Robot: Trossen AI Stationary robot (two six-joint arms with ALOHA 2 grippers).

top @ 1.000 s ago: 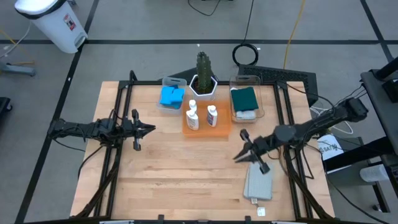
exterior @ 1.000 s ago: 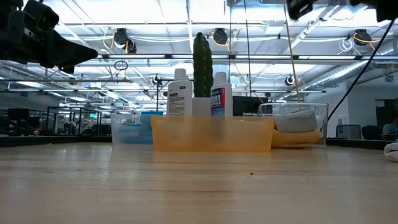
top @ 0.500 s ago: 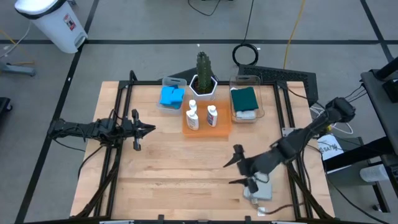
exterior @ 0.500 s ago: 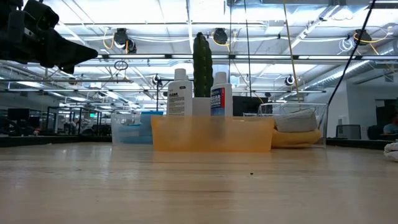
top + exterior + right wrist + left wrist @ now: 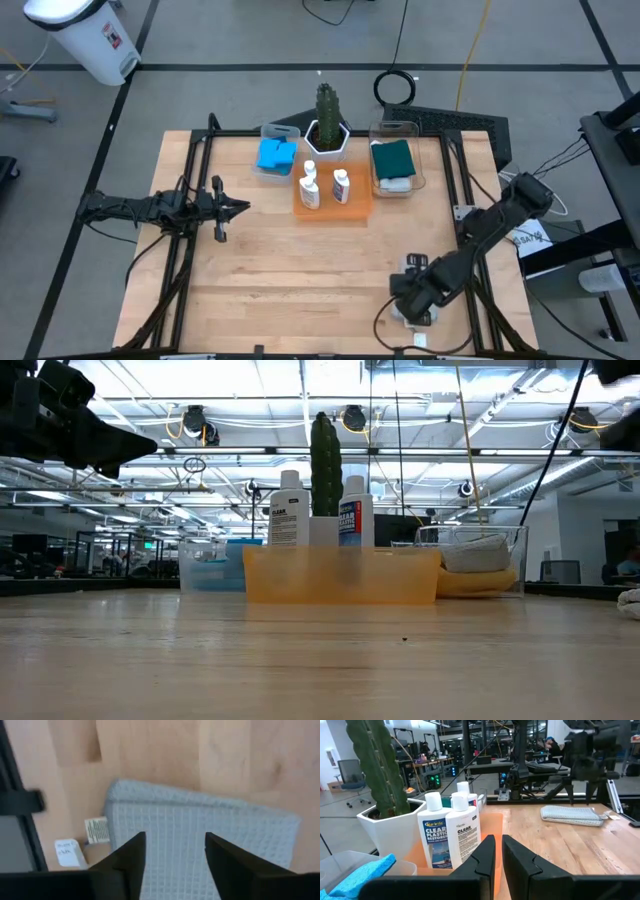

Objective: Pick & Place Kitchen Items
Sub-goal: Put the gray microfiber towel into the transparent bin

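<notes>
The right gripper hangs with fingers spread directly over the folded grey waffle-weave cloth, which lies flat near the wooden table's front right edge; contact seems absent, though that is unclear. The left gripper waits clenched, empty, at the table's left.

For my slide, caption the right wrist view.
Right gripper open above the grey waffle-weave cloth lying flat on the wooden table.

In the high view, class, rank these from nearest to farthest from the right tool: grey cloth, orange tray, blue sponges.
1. grey cloth: directly under the right tool, at the table's near right edge.
2. orange tray: centre back, holding three bottles.
3. blue sponges: in the back-left bin.
</notes>
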